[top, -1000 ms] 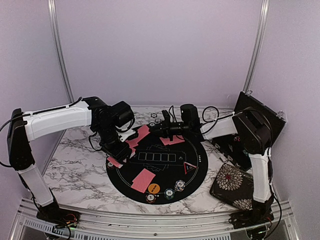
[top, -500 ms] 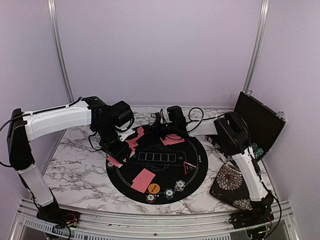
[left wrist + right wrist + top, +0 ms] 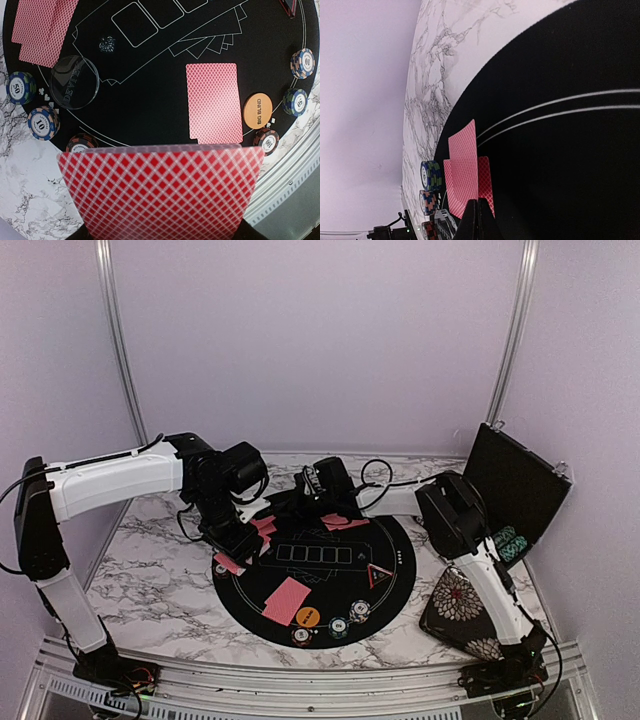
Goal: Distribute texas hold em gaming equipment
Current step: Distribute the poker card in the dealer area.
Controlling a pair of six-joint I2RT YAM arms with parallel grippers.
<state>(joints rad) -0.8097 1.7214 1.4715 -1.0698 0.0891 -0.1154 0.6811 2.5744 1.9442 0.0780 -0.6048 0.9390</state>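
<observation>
Right gripper (image 3: 290,504) outstretched leftward, low over mat (image 3: 330,585)

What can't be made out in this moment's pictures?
- Left wrist: the held red-backed card deck hides the fingers of the left gripper.
- Right wrist: whether the shut right gripper pinches the nearest red-backed card is unclear.
- Top: striped poker chip values too small; right arm covers its gripper.

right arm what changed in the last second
The right gripper swung left along the mat's far edge toward the left gripper, jaws shut; its elbow no longer hides the case. The left gripper kept its deck; cards and chips on the mat did not move.
</observation>
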